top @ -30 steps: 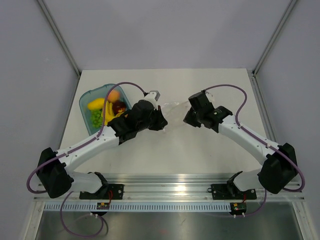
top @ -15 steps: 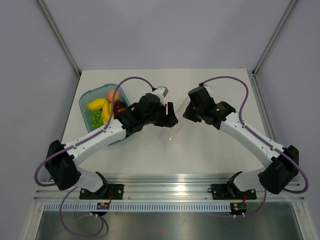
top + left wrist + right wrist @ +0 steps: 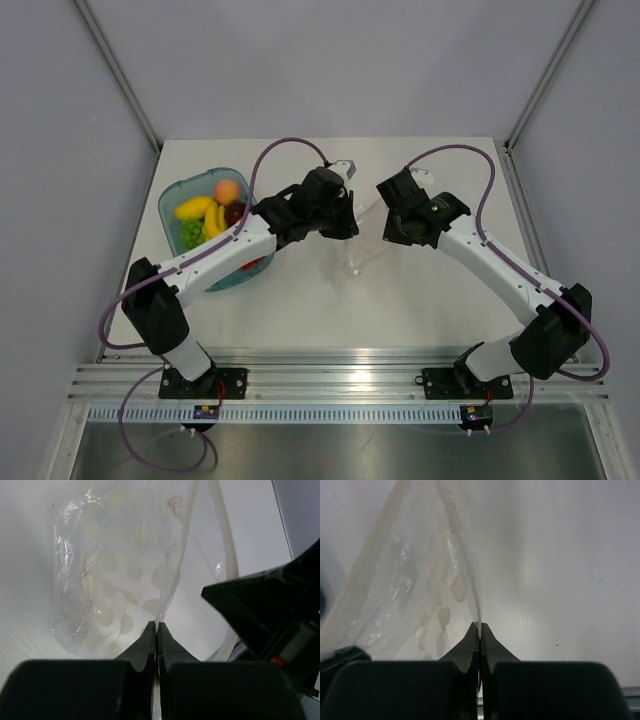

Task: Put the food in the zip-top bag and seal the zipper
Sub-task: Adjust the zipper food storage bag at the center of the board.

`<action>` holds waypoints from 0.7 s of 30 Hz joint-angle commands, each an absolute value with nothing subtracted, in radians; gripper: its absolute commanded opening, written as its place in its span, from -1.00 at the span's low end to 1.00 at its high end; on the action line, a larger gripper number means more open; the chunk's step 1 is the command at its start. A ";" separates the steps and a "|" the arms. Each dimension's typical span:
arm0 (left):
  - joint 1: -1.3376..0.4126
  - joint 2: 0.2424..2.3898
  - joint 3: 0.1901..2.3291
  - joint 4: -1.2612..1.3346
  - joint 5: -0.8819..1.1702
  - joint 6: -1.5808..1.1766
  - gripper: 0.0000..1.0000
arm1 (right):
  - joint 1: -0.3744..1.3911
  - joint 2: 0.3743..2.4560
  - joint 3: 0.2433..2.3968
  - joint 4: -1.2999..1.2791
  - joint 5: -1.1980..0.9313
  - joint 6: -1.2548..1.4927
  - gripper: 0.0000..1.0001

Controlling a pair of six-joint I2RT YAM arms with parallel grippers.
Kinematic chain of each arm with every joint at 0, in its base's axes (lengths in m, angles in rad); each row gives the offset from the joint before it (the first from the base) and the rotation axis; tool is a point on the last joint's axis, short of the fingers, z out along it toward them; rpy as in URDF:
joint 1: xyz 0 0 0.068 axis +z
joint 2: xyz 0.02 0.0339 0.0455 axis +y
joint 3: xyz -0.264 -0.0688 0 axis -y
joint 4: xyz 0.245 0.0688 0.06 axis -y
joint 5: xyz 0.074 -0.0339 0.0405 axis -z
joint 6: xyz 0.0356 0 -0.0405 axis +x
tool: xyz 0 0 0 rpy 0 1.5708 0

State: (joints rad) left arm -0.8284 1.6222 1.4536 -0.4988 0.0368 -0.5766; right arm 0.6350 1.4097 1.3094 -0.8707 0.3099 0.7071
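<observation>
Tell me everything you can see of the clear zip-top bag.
The zip-top bag is small, clear and glossy. Its thin plastic is crinkled and printed with pale rounded spots and a few faint reddish marks. A thicker strip runs along one edge. It is stretched over the middle of the table between two claws: the left claw is shut on one edge and the right claw on another. No fruit shows inside. Whether its bottom touches the table cannot be told.

Left of the zip-top bag (image 3: pixel 358 245), a tray (image 3: pixel 166 210) holds food (image 3: pixel 205 215).
</observation>
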 commanded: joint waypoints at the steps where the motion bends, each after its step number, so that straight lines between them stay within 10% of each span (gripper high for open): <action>1: -0.827 1.615 1.557 -0.523 0.025 -0.558 -1.00 | 0.597 1.440 1.451 -1.018 0.501 0.574 -1.00; 9: -0.752 1.582 1.565 -0.494 0.090 -0.601 -1.00 | 0.604 1.528 1.900 -1.173 0.428 0.413 -1.00; 21: -0.644 1.577 1.212 -0.322 0.190 -0.626 -1.00 | 0.634 1.683 1.666 -1.063 0.256 0.385 -1.00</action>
